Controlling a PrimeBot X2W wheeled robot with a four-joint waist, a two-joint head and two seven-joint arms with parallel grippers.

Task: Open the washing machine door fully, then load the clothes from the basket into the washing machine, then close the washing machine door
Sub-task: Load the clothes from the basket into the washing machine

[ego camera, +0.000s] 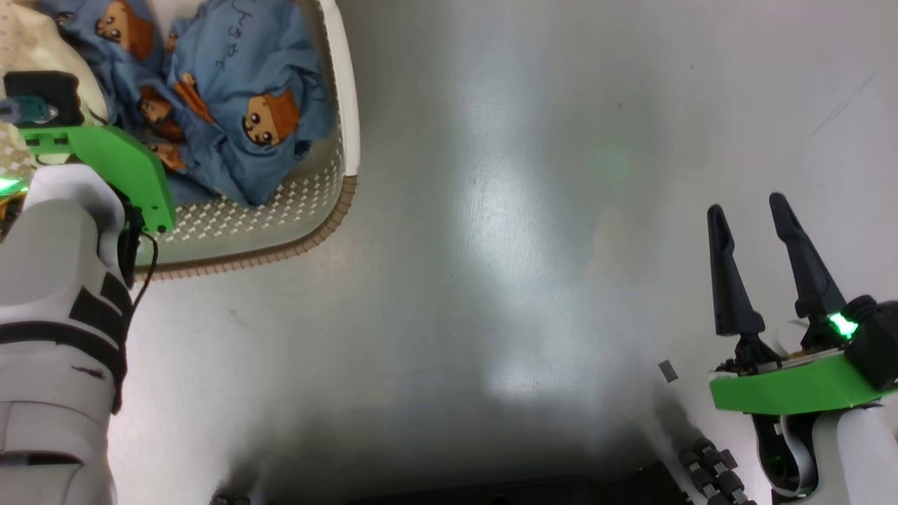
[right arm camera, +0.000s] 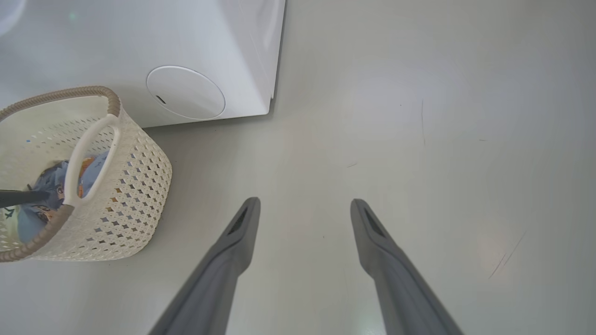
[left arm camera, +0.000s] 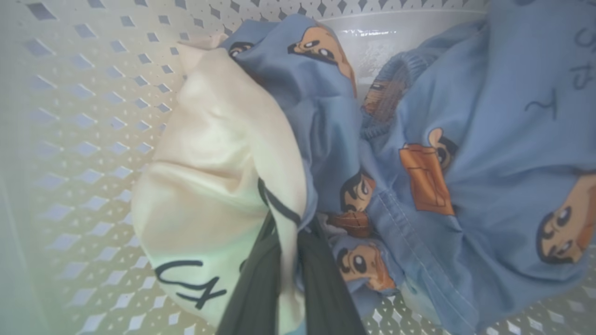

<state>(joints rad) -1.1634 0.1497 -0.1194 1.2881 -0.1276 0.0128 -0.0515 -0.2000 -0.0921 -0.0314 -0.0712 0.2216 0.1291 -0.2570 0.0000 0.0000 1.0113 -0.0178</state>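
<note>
The cream basket (ego camera: 280, 210) sits on the floor at the upper left of the head view, holding the light-blue clothes (ego camera: 238, 91) with orange cartoon faces. My left arm reaches into it, its green wrist plate (ego camera: 119, 161) hiding the fingers. In the left wrist view my left gripper (left arm camera: 291, 223) is shut on a fold of the cream piece (left arm camera: 219, 177) and the blue clothes (left arm camera: 465, 153) beside it. My right gripper (ego camera: 747, 207) hangs open over bare floor at the lower right, its fingers (right arm camera: 242, 223) spread with nothing between them. The washing machine (right arm camera: 209, 42) stands behind the basket (right arm camera: 135, 200); its door is out of view.
A round white flap (right arm camera: 185, 92) sits low on the washer's front, near its corner. Grey floor (ego camera: 526, 245) stretches to the right of the basket. My dark base (ego camera: 708, 470) shows at the bottom edge of the head view.
</note>
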